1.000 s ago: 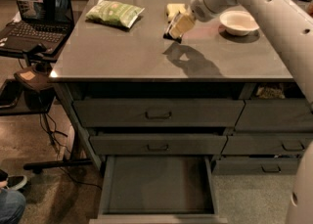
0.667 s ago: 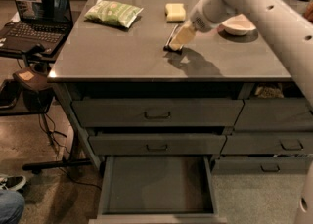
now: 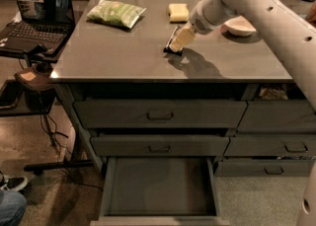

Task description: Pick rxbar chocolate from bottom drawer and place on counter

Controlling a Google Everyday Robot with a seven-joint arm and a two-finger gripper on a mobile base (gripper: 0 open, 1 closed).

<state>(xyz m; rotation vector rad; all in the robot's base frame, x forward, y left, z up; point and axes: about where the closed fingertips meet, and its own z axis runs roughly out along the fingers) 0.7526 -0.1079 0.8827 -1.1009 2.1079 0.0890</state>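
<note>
My gripper (image 3: 176, 42) is low over the middle of the grey counter (image 3: 118, 55), arm reaching in from the upper right. It is opening around the rxbar chocolate (image 3: 172, 49), a small black wrapper with a white edge. The bar stands tilted by the fingers, and its lower end is at the counter surface. The bottom drawer (image 3: 160, 185) is pulled open below, and its flat dark interior is bare.
A green snack bag (image 3: 116, 13) and a pale yellow block (image 3: 178, 11) lie farther back on the counter. A white bowl (image 3: 238, 25) sits to the right behind the arm. A side stand with a laptop (image 3: 42, 3) is at the left. Two handled drawers above are shut.
My gripper has moved slightly down and begun to open around the rxbar chocolate.
</note>
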